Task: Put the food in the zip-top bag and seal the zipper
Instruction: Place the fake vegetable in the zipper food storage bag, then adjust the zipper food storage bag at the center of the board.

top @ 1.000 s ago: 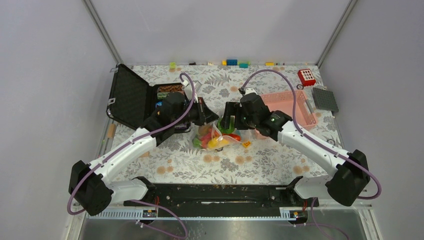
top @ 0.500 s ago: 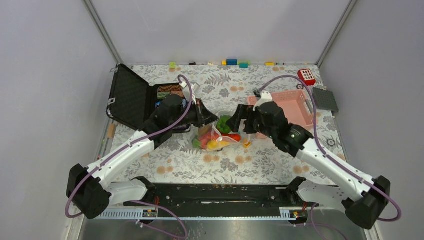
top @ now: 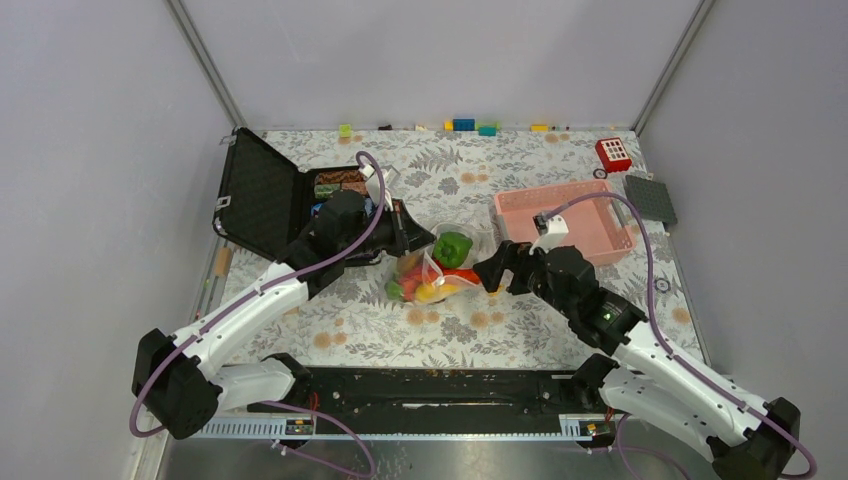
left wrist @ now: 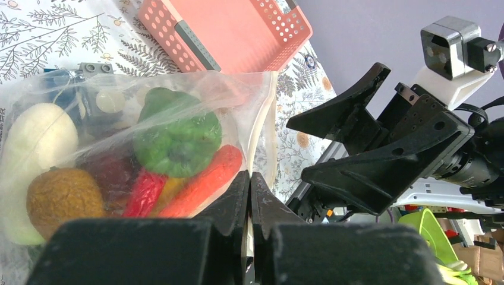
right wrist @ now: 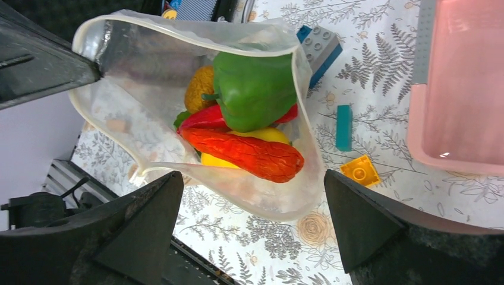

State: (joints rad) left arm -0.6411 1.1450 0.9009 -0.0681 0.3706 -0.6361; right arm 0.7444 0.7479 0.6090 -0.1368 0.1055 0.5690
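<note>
The clear zip-top bag [top: 432, 270] lies mid-table with its mouth open toward the right arm. It holds the green pepper [right wrist: 255, 89], orange carrot [right wrist: 249, 153], red chilli [right wrist: 205, 119], a yellow piece [right wrist: 267, 135], the white radish [left wrist: 35, 142] and a brownish piece [left wrist: 59, 196]. My left gripper [left wrist: 250, 178] is shut on the bag's mouth edge by the whitish zipper strip [left wrist: 268, 119] and holds it up. My right gripper [right wrist: 252, 219] is open and empty, just in front of the bag's mouth and apart from it.
The pink basket [top: 565, 215] stands right of the bag and the open black case [top: 265, 195] left of it. Blue [right wrist: 321, 47], teal [right wrist: 343, 127] and yellow [right wrist: 359, 171] bricks lie beside the bag. A grey baseplate [top: 650, 198] is at the far right.
My right gripper has let go of the green pepper at the bag's mouth and drawn back toward the near right. My left gripper has stayed shut on the bag's edge.
</note>
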